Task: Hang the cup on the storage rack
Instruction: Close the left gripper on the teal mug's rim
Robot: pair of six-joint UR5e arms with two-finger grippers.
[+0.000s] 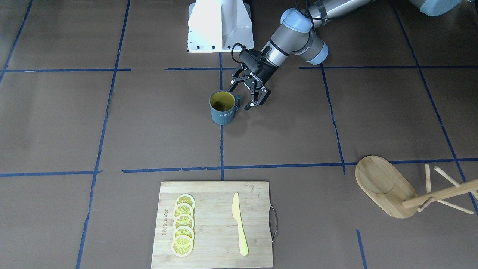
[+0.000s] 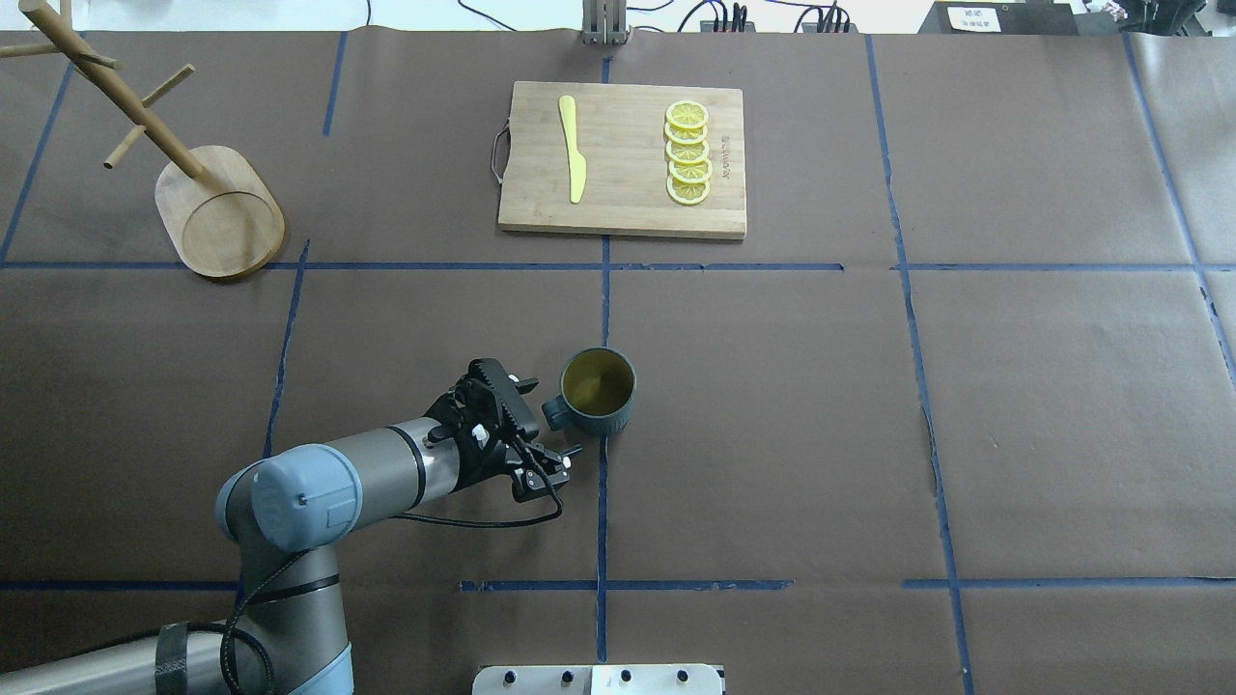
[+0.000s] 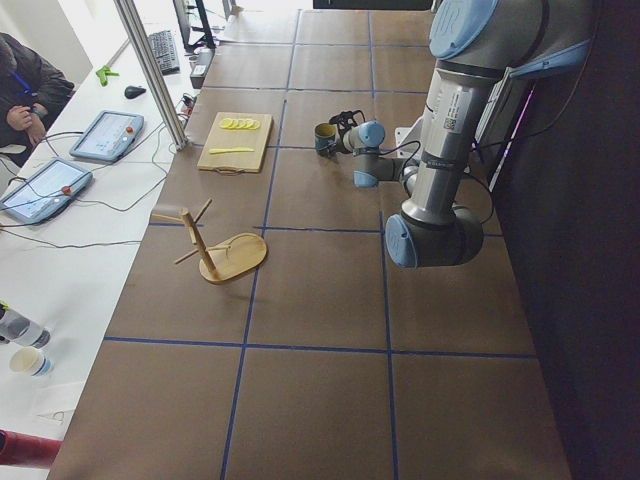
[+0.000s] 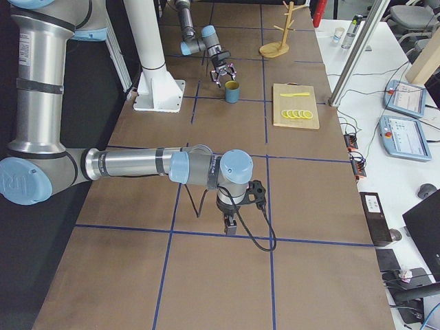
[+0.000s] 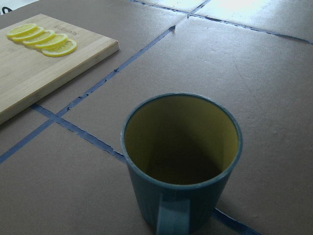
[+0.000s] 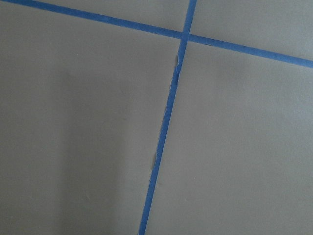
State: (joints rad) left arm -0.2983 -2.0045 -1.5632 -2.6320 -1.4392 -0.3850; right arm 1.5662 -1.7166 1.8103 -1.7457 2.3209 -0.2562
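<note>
The cup (image 1: 223, 114) stands upright near the table's middle, dark teal with a yellow inside and "HOME" lettering. It also shows in the overhead view (image 2: 599, 386). Its handle points toward my left gripper (image 1: 244, 96), which is open. In the overhead view the left gripper (image 2: 544, 421) has its jaws on either side of the handle without closing on it. The left wrist view shows the cup (image 5: 181, 161) close up, handle toward the camera. The storage rack (image 1: 384, 186) stands apart at the table's far left corner (image 2: 220, 212), with nothing on its pegs. My right gripper (image 4: 230, 223) hangs low over bare table; I cannot tell its state.
A bamboo cutting board (image 2: 623, 174) with a yellow knife (image 2: 572, 150) and several lemon slices (image 2: 688, 154) lies beyond the cup. The robot's white base (image 1: 220, 26) stands behind the cup. Blue tape lines cross the brown table cover.
</note>
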